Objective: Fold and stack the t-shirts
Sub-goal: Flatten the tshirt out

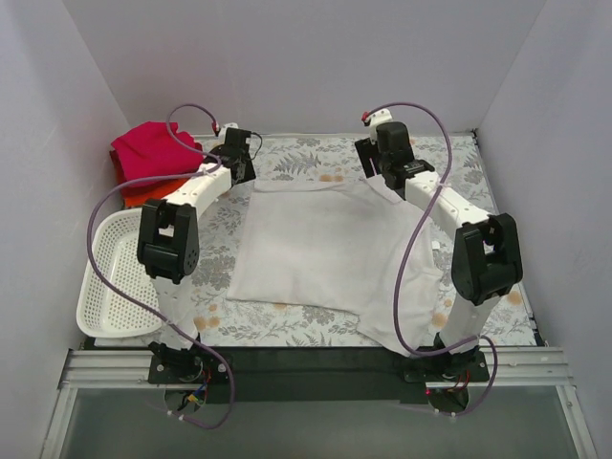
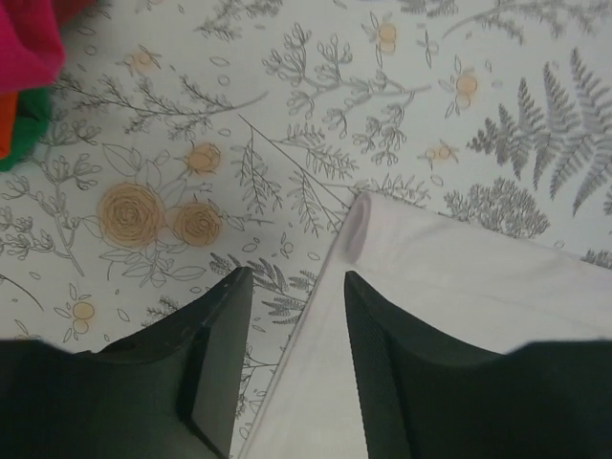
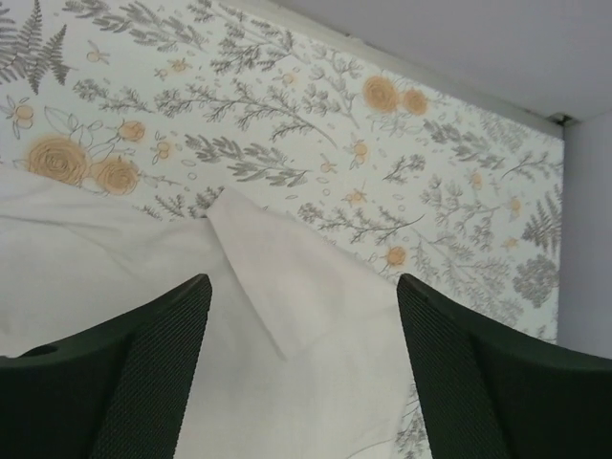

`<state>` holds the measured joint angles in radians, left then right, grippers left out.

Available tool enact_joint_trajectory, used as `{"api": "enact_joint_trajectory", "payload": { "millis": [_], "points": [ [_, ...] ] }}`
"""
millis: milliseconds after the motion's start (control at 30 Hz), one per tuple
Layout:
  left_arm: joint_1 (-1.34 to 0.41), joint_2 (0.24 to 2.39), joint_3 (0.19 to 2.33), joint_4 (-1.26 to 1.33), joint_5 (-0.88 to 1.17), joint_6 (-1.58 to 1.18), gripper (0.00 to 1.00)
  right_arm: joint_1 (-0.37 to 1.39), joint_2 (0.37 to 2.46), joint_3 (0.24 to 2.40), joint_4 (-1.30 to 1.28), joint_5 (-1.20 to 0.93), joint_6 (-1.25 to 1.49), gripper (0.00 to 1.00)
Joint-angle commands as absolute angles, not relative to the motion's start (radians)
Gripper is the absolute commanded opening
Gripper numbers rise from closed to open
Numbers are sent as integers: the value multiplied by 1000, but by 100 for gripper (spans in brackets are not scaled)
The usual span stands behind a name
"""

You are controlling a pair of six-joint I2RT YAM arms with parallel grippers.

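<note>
A plain white t-shirt [image 1: 320,249] lies spread on the floral tablecloth. My left gripper [image 1: 243,172] is open at its far left corner. In the left wrist view the gripper [image 2: 296,275] straddles the shirt's [image 2: 459,287] left edge just short of the corner. My right gripper [image 1: 382,178] is open at the far right corner. In the right wrist view the gripper [image 3: 304,282] stands wide over the white cloth [image 3: 316,335], which has a turned-over flap. Folded shirts are stacked at far left, magenta [image 1: 151,148] over red-orange [image 1: 143,196]. Green [image 2: 29,120] shows in the left wrist view.
A white mesh basket [image 1: 107,277] stands at the left edge, beside the left arm. Grey walls close in the table at the back and both sides. The purple cables loop over both arms. The right arm's cable hangs over the shirt's right side.
</note>
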<state>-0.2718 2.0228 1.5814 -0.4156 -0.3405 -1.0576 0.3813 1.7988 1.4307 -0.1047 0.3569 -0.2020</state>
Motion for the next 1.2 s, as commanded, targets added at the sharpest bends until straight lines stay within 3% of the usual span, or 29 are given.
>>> {"api": "enact_joint_trajectory", "payload": {
  "millis": [0, 100, 267, 500, 700, 1167],
  "points": [
    [-275, 1947, 1663, -407, -465, -1077, 42, 379, 1709, 1462, 20, 446, -164, 74],
    [-285, 1895, 1628, -371, -469, -1091, 45, 379, 1655, 1381, 44, 437, -167, 85],
    [-380, 1771, 1452, -269, -453, -1101, 45, 379, 1634, 1218, 57, 377, -123, 84],
    [-610, 1663, 1235, -78, -318, -1141, 45, 298, 1715, 1164, 86, 255, -8, 70],
    [-675, 1681, 1149, 29, -213, -1169, 45, 236, 1782, 1163, 112, 155, 60, 63],
    [-773, 1821, 1043, 64, -221, -1258, 42, 133, 1907, 1193, 117, 28, 100, 49]
  ]
}}
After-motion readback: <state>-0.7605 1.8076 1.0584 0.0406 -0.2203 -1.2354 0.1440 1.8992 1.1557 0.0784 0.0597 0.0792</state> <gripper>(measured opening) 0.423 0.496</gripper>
